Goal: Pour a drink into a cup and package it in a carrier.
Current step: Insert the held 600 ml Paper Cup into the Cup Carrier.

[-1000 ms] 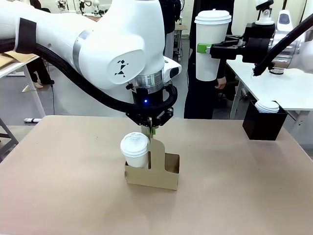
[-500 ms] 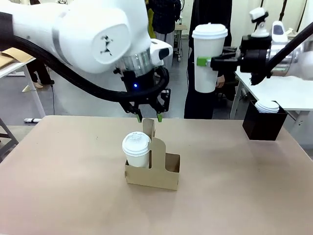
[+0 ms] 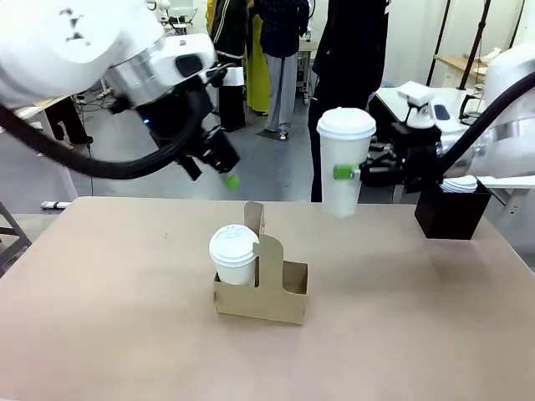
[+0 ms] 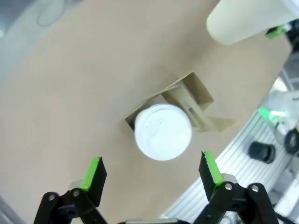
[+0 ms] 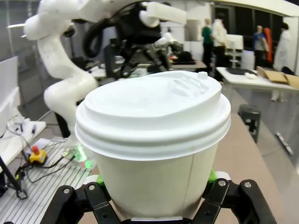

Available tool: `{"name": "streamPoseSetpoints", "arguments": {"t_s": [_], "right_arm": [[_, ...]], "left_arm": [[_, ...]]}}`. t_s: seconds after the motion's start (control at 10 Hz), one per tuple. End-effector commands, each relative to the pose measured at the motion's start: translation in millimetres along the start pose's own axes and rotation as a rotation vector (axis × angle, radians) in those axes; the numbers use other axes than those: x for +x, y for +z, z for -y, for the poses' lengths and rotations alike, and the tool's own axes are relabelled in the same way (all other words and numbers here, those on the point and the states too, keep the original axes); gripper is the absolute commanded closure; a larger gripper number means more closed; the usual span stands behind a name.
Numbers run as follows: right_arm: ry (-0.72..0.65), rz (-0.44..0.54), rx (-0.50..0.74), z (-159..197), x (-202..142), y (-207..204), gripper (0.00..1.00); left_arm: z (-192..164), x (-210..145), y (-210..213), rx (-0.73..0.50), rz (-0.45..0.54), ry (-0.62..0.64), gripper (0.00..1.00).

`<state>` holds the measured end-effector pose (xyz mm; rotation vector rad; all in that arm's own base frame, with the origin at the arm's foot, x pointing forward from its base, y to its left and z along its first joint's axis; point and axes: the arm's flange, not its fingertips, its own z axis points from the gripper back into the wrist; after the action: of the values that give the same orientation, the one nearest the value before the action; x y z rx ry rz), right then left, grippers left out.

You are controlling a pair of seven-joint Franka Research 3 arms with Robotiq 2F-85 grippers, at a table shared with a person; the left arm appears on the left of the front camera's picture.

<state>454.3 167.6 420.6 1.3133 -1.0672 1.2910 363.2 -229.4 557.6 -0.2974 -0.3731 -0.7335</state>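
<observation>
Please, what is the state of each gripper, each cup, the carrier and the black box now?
left gripper: open, empty.
right gripper: shut on the held cup.
held cup: lidded, upright, in the air.
seated cup: lidded, upright in one carrier hole.
carrier: on the table, other hole empty.
black box: open, white lids stacked inside.

The cup [image 5: 156, 158] held in the right gripper [image 5: 154, 186] is noted as matt white paper. It is capped by a smooth, faintly glossy plastic lid [image 5: 152, 112]. The carrier [image 3: 261, 294] beneath the left gripper [image 4: 150, 170] is recorded as matt brown cardboard with raw-cut edges. The table [image 3: 100, 317] surface is found smooth, dull and tan.
</observation>
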Motion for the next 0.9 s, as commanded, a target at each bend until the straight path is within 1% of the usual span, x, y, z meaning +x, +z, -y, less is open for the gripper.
{"name": "streamPoseSetpoints", "arguments": {"t_s": [0.0,0.1,0.2,0.3,0.5,0.6,0.7,0.8], "right_arm": [[0.015,0.021,0.024,0,-20,-11,0.2],[0.003,0.039,-0.036,0,-21,-15,0.2],[0.0,0.006,0.021,-1,-16,-8,0.2],[0.0,0.006,0.021,-1,-16,-8,0.2],[0.0,0.006,0.021,-1,-16,-8,0.2],[-0.006,0.009,0.014,0,-25,-10,0.2],[0.034,0.028,0.05,-5,-30,-22,0.2],[0.037,0.04,0.07,-10,-37,-34,0.2]], "left_arm": [[-13,-29,-17,-0.052,0.113,-0.136,0.0],[-11,-30,-23,-0.028,0.131,-0.161,0.0],[8,-16,-28,0.052,0.056,-0.021,0.0],[-15,-23,-13,0.004,0.074,-0.129,0.0],[-15,-23,-13,0.004,0.074,-0.129,0.0],[-10,-24,-21,0.016,0.078,-0.115,0.0],[-33,-37,-31,-0.029,0.074,-0.127,0.0],[-60,-56,-38,-0.054,0.057,-0.132,0.0]]}}
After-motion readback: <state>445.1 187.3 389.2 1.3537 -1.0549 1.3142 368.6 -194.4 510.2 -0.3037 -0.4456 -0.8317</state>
